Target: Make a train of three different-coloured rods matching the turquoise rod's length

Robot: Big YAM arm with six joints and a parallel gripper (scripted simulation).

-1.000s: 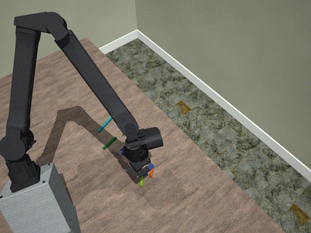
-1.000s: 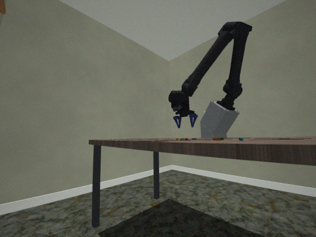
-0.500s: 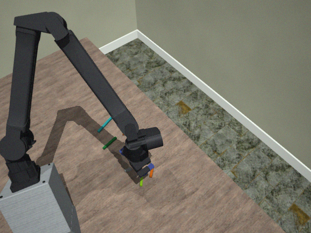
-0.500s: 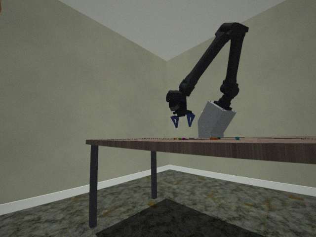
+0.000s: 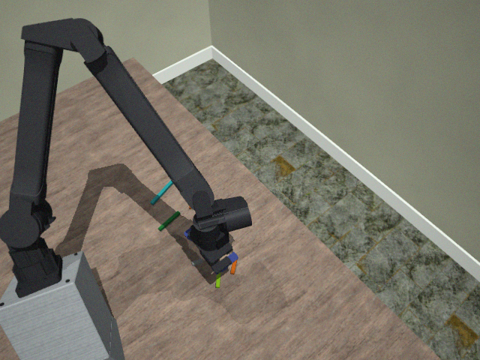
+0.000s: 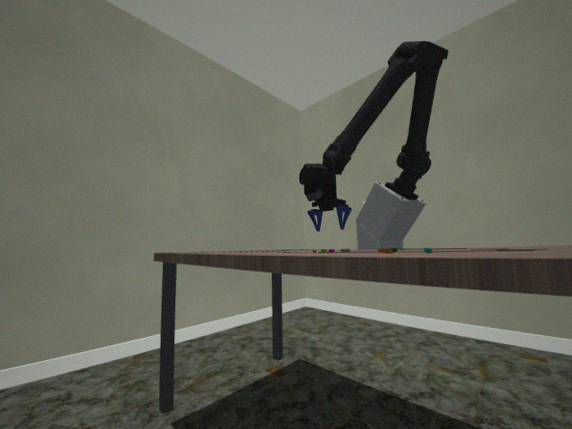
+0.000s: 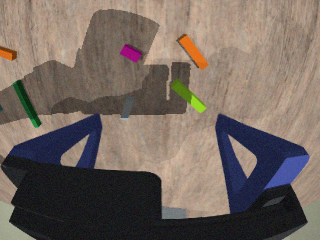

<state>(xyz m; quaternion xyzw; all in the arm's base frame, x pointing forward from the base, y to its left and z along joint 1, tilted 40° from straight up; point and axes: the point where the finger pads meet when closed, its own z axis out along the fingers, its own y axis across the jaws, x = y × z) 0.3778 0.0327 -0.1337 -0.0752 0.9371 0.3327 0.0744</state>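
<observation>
Pincer point(image 7: 156, 143) hangs fully open and empty above the table point(image 7: 267, 40), over the lime rod point(image 7: 188, 95).

Place: a bare room set up as a robot test space
Walls: plain olive walls point(image 6: 138, 161) with white skirting point(image 5: 349, 158)
Floor: mottled stone tiles point(image 5: 310, 174) (a few amber patches)
Furniture: one wooden table point(image 6: 416, 272) on dark legs, carrying an arm point(image 5: 147, 124) on a grey pedestal point(image 5: 54, 313)
</observation>
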